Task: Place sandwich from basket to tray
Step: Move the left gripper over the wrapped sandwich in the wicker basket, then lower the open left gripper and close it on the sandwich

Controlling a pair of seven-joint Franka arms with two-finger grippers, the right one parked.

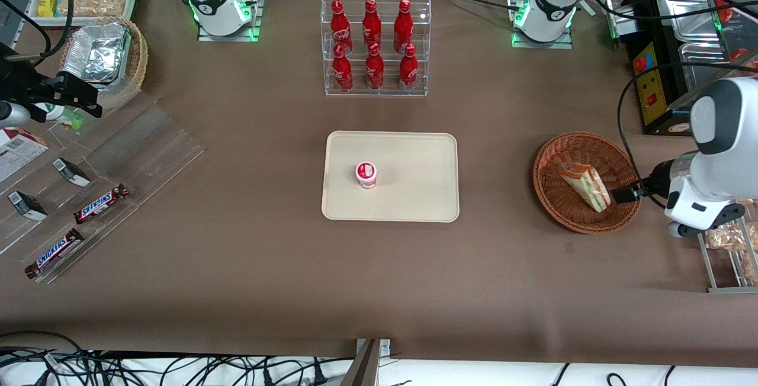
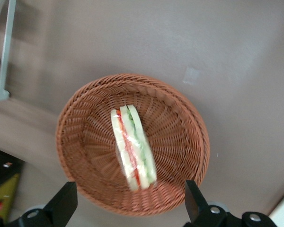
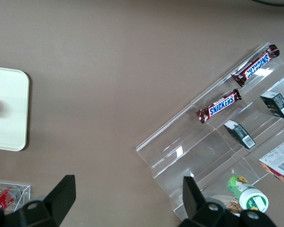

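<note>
- Above the basket (image 2: pixel 132 144) hangs the gripper (image 2: pixel 130 205), fingers spread wide and empty.
- Inside the basket lies the sandwich (image 2: pixel 132 147); lower centred, straddling its long sides.
- Beside the basket waits the tray (image 1: pixel 414 155).

Wrist camera above basket (image 2: pixel 132 198), overhead front.

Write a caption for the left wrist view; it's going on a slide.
Open gripper hovers above the sandwich lying in the basket.

Brown tabletop (image 1: pixel 237 267), evenly lit, white front edge w/ black cables (image 1: pixel 177 368) (tangled), metal bracket (image 1: pixel 372 351)
</note>
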